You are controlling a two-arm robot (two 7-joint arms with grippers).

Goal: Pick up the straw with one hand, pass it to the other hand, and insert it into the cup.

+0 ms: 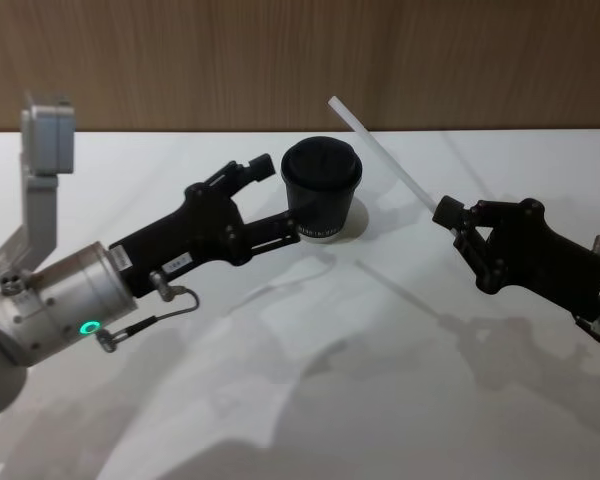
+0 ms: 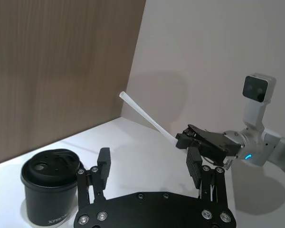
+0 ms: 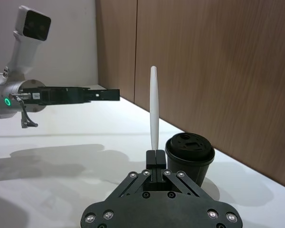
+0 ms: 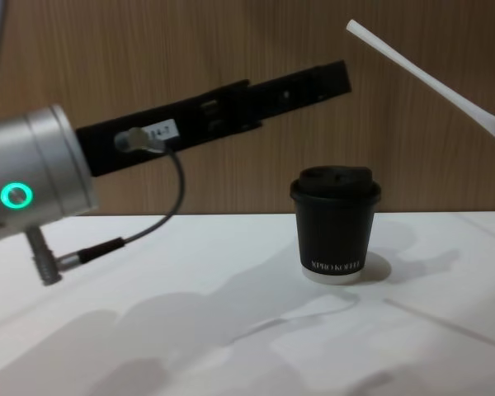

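Observation:
The white straw (image 1: 380,152) is held in the air by its lower end, slanting up and back toward the wall, with my right gripper (image 1: 448,214) shut on it at the right. It also shows as the straw (image 3: 154,109) and the straw (image 4: 421,74). The black lidded cup (image 1: 320,190) stands upright at the table's middle back, below and left of the straw's free end. My left gripper (image 1: 280,195), on a silver wrist with a green ring, hovers open just left of the cup and higher than its lid (image 4: 337,180). Its fingers (image 2: 103,164) hold nothing.
The white table (image 1: 310,400) runs back to a brown wood wall (image 1: 300,60). A grey cable with a metal plug (image 1: 150,320) hangs under the left wrist. A grey camera block (image 1: 48,135) stands up from that wrist.

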